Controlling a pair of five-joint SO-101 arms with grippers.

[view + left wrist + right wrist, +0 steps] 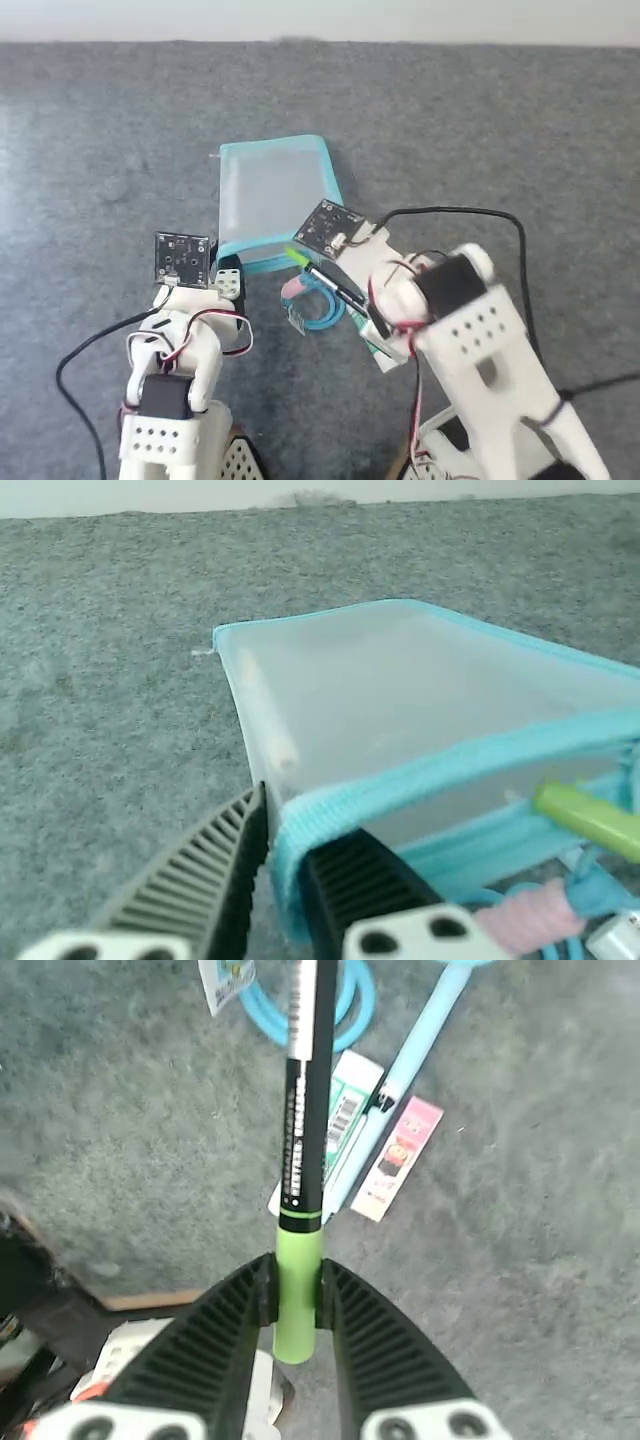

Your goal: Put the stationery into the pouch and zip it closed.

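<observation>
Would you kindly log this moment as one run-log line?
left gripper shut on pouch edge | right gripper shut on pen | pouch open

The pouch [268, 190] looks like frosted, smooth plastic with woven cloth edging; the table cover [100, 130] is rough grey felt; the pen [305, 1110] is glossy plastic.
</observation>
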